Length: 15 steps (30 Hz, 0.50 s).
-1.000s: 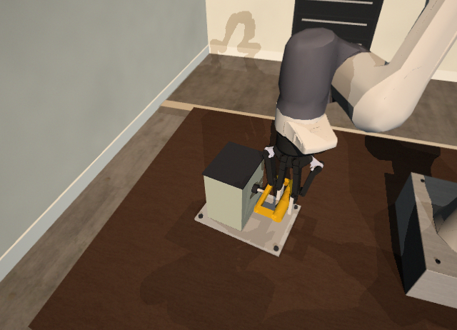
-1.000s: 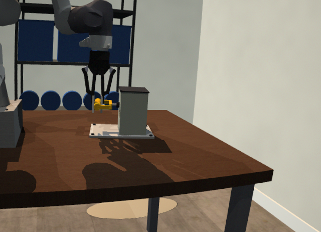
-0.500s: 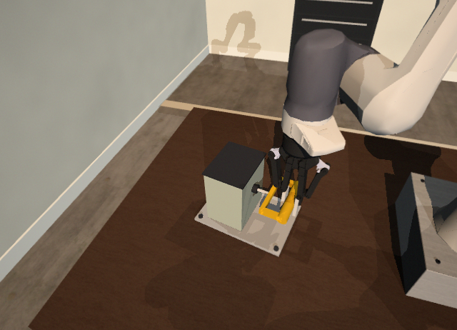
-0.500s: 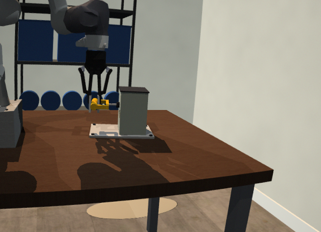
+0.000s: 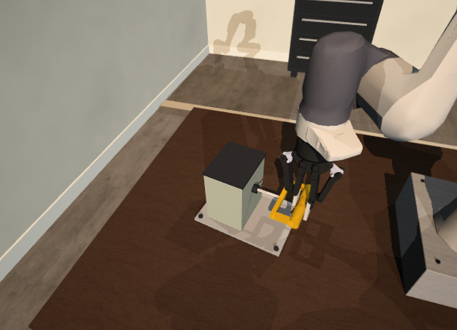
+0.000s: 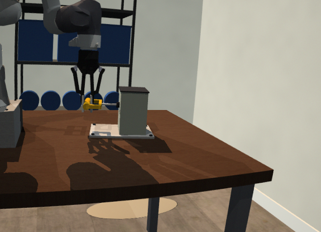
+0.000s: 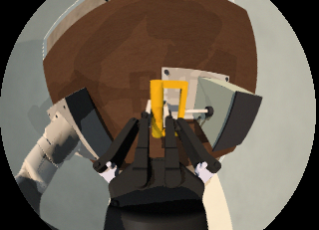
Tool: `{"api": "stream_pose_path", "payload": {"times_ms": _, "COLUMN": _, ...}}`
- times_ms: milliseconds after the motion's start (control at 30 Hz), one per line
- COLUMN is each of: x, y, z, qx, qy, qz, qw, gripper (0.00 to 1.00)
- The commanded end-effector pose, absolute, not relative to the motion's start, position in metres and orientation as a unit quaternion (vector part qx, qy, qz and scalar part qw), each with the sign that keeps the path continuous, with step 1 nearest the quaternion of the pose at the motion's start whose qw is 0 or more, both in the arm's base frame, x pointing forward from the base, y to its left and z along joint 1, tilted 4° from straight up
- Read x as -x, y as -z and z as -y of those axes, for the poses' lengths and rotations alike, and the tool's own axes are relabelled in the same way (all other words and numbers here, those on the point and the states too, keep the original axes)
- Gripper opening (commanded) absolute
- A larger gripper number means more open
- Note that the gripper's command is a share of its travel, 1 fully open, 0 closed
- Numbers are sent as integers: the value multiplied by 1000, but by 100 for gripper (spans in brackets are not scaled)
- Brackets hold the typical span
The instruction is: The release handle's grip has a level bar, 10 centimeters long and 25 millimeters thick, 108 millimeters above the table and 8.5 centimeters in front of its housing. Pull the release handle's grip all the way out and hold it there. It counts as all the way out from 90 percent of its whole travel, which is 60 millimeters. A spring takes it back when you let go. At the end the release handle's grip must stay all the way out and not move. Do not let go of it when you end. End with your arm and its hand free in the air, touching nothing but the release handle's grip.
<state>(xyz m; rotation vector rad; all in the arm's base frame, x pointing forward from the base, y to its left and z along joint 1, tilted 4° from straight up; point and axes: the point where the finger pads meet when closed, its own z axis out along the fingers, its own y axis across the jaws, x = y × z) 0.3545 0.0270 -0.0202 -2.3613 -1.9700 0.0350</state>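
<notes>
Dark brown table (image 6: 181, 156) in a room with grey-green walls, a black shelf rack (image 6: 134, 29) behind, and a black drawer cabinet (image 5: 299, 31) at the far wall. Item: release handle, a grey housing (image 5: 225, 197) with a black top, bolted on a pale base plate (image 5: 258, 241) on the table. Its yellow grip (image 5: 284, 217), a rectangular loop with a level outer bar, stands well out in front of the housing on a thin white rod (image 5: 266, 191) that shows bare between housing and grip; the grip hangs above the plate's outer edge. Gripper (image 5: 299, 204): descends from above, jaws drawn narrow and clamped on the grip's outer bar, one finger on each side. Progress, as judged: grasp made; pull largely made, since much rod is exposed, though the full travel mark is not yet met. Remaining: keep the clamp, pull the grip further out and hold it there against the spring. Arm appears to touch nothing else.
</notes>
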Motion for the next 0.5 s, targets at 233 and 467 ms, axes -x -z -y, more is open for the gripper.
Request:
{"api": "stream_pose_path", "payload": {"times_ms": 233, "x": -338, "y": 19, "z": -30, "qx": 766, "qy": -14, "qz": 641, "qw": 37, "gripper": 0}}
{"api": "stream_pose_path", "payload": {"times_ms": 467, "x": -337, "y": 19, "z": -30, "qx": 766, "qy": -14, "qz": 641, "qw": 37, "gripper": 0}}
